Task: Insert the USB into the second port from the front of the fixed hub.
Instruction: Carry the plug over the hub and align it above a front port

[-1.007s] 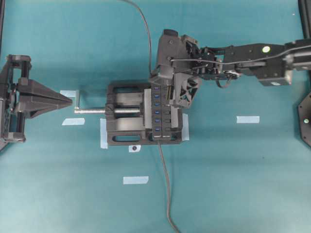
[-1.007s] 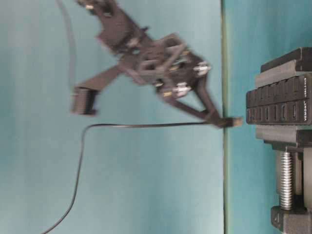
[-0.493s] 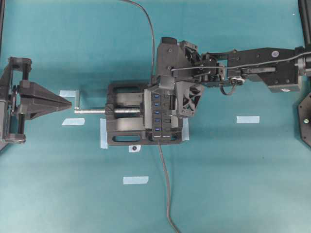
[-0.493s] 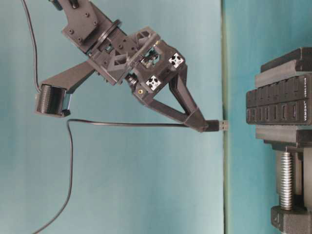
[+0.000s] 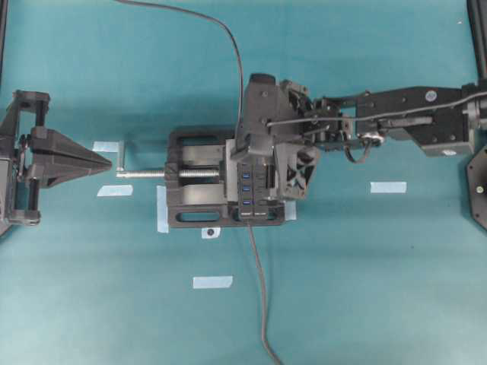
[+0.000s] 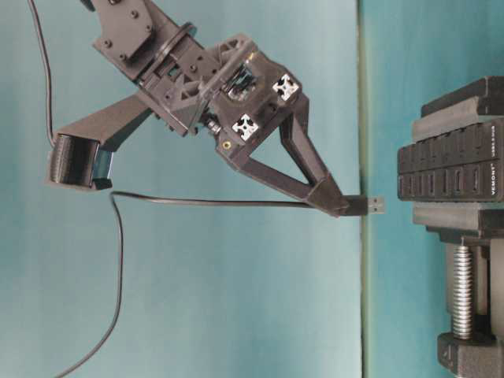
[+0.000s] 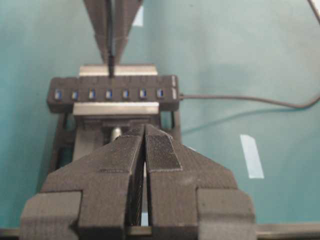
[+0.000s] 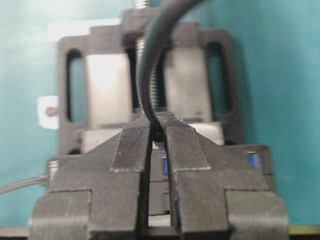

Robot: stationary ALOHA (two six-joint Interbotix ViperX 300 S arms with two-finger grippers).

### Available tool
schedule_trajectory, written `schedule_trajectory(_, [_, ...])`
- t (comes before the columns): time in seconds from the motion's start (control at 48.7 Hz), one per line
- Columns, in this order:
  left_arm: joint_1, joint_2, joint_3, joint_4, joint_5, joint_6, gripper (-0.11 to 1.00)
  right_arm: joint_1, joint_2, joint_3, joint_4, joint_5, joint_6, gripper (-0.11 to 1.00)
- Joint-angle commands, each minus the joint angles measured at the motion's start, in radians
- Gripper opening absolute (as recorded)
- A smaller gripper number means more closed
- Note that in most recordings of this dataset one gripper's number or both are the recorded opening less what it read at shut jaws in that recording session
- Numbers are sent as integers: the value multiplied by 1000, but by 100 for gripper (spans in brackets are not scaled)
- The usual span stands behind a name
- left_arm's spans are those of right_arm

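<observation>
In the table-level view the right gripper (image 6: 340, 206) pinches the USB (image 6: 370, 206), whose long axis points right toward the fixed hub (image 6: 449, 169), apart from it and low of the port row. The left gripper (image 7: 145, 150), pressed together, sits farther off. Overhead, the right gripper hides most ports; the second port cannot be singled out.

Right arm (image 5: 396, 114) reaches in from the right edge, stretched toward the middle, wrist tipped down. Right pincer (image 6: 335, 205) clamped tight, fingers pinched together on something thin. Left pincer (image 5: 106, 158) at the left edge, pointing inward, fingers (image 7: 160, 150) pressed together, holding nothing.
</observation>
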Motion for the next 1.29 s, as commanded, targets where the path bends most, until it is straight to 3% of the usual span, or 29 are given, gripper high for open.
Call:
schedule_trajectory(0.0, [-2, 2, -23, 2, -5, -2, 0, 14, -29, -9, 5, -3, 8, 3])
schedule_trajectory(0.308, [-2, 3, -25, 2, -5, -2, 0, 35, -32, -8, 14, 17, 9, 3])
schedule_trajectory(0.575, [-2, 3, -26, 2, -5, -2, 0, 48, -43, 11, 11, 28, 86, 3])
schedule_trajectory(1.274, [-2, 3, -26, 2, -6, -2, 0, 69, -14, 43, 9, -25, 89, 3])
